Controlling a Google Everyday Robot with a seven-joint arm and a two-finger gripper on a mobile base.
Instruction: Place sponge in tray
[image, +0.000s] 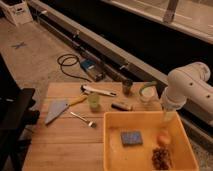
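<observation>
1. Inside the yellow tray (108, 146), left of its middle, the blue-grey sponge (131, 138) is seen lying flat, well apart from the gripper.
2. The gripper (168, 116) is seen over the tray's far right rim; whether it is spread or closed cannot be told.
3. The placing is judged done; only clearing the arm seems left.

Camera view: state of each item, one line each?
sponge: lying flat inside the tray, not held
tray: on the table, holding sponge, orange fruit and brown cluster
orange fruit: in tray, right of sponge
brown cluster: in tray, front right
green cup: upright on table
fork: flat on table
end effector: over tray's far right corner, apart from sponge
</observation>
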